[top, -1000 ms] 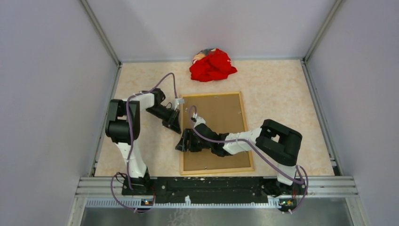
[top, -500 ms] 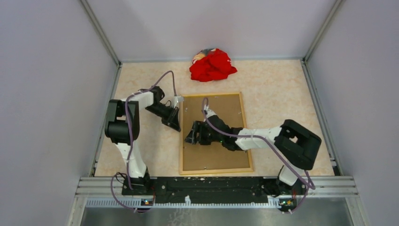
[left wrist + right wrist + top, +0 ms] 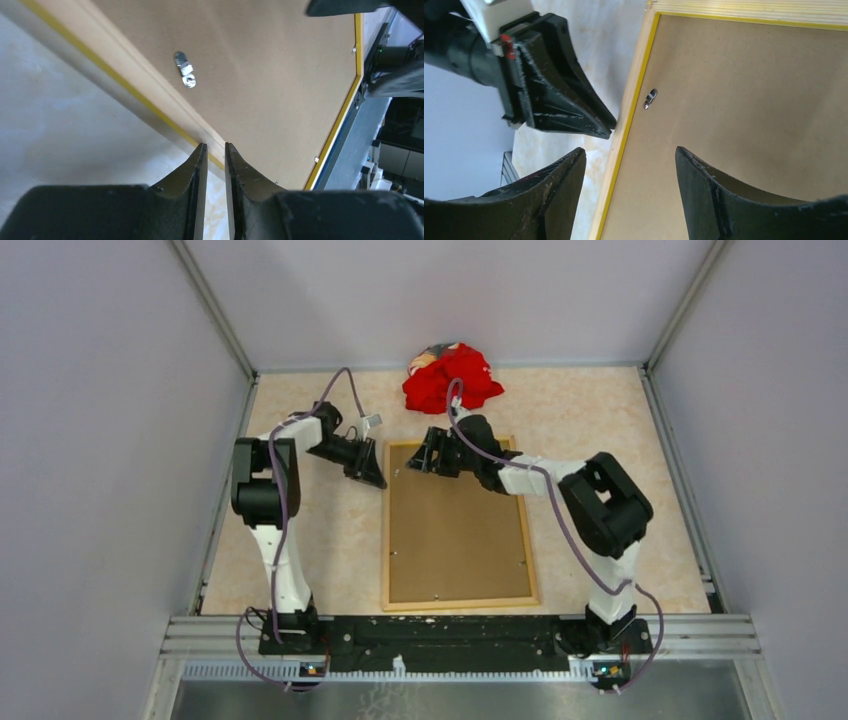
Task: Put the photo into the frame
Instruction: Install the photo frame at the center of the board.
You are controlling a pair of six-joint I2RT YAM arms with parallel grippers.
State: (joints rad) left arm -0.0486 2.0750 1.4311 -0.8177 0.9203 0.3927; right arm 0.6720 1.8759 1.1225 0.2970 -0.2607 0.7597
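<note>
The frame (image 3: pixel 384 540) lies back up on the table, pale wood rails with a yellow lip, and the brown backing panel (image 3: pixel 455 530) fills it. The photo is hidden. My left gripper (image 3: pixel 376 478) is low beside the frame's left rail near the far left corner; in the left wrist view its tips (image 3: pixel 214 146) stand a narrow slit apart at the rail (image 3: pixel 125 57), holding nothing. My right gripper (image 3: pixel 420 462) hovers open and empty over that same corner, and in the right wrist view (image 3: pixel 630 150) it straddles the rail (image 3: pixel 629 100) and panel (image 3: pixel 749 100).
A crumpled red cloth (image 3: pixel 452 378) lies at the back wall just beyond the frame. A small metal turn clip (image 3: pixel 650 98) sits on the panel near the left rail, also in the left wrist view (image 3: pixel 185 70). Walls enclose the table on three sides.
My right gripper has moved from the middle of the frame's left side to its far left corner. My left gripper has shifted a little farther back along the left rail.
</note>
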